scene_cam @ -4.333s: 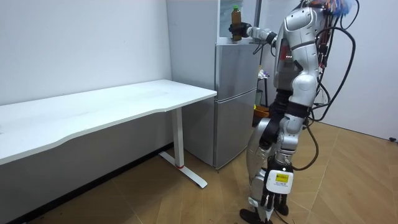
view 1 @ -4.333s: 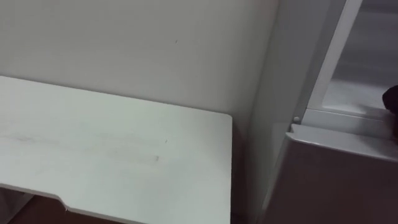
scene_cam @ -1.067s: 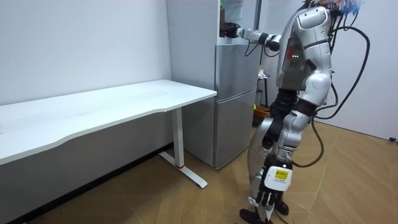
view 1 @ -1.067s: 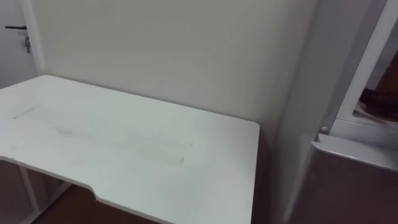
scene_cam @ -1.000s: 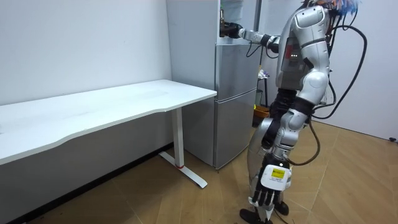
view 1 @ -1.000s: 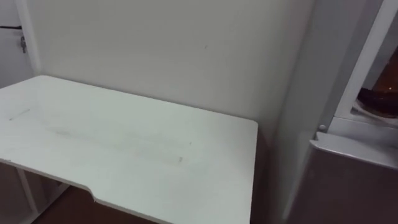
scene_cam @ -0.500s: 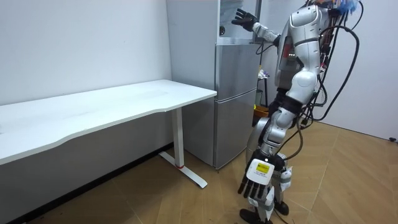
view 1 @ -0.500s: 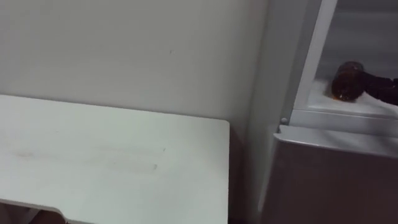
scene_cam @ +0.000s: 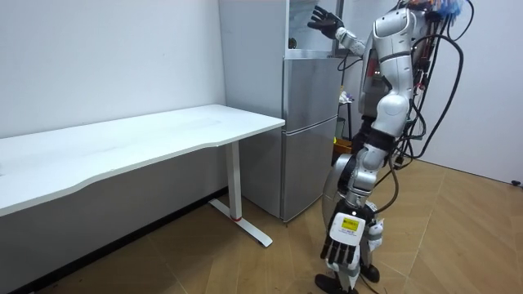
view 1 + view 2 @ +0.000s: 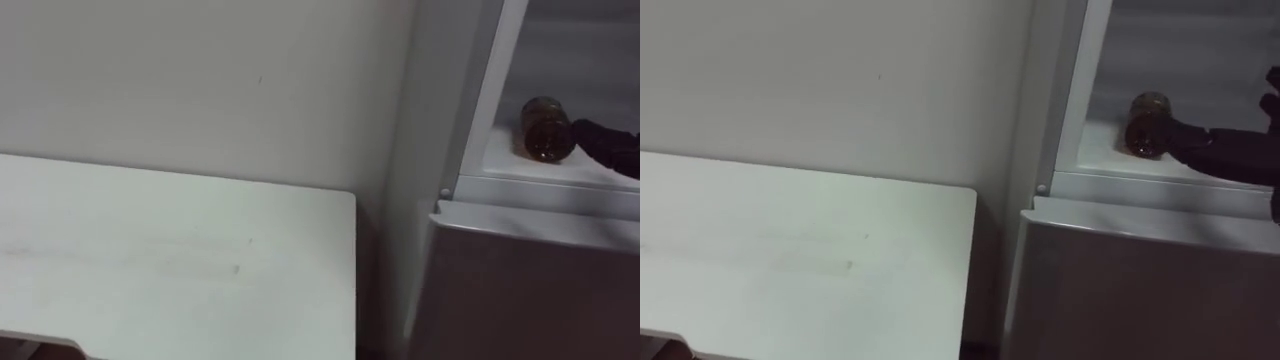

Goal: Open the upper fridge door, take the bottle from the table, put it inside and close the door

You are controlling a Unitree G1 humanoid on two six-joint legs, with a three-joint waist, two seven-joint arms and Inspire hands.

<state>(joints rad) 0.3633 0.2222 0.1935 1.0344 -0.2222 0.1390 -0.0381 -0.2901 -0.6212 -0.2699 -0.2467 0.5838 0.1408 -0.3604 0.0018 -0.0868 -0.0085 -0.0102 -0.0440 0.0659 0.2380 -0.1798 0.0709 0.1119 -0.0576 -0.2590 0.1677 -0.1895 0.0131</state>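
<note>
A plain indoor test room, more lab or office than home: bare white walls (image 9: 106,57), a wood-look floor (image 9: 458,237), a long white desk (image 9: 163,135) on slim metal legs at the left, and a silver two-door fridge (image 9: 309,131) in the far corner.

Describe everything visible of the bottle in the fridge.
The bottle looks rounded and amber-brown with a paler top, perhaps clear plastic holding brown liquid. It sits on the white floor of the open upper fridge compartment, near its left edge. Upright or tipped, I cannot tell. Dark fingers of the right hand reach its right side, seemingly touching.
</note>
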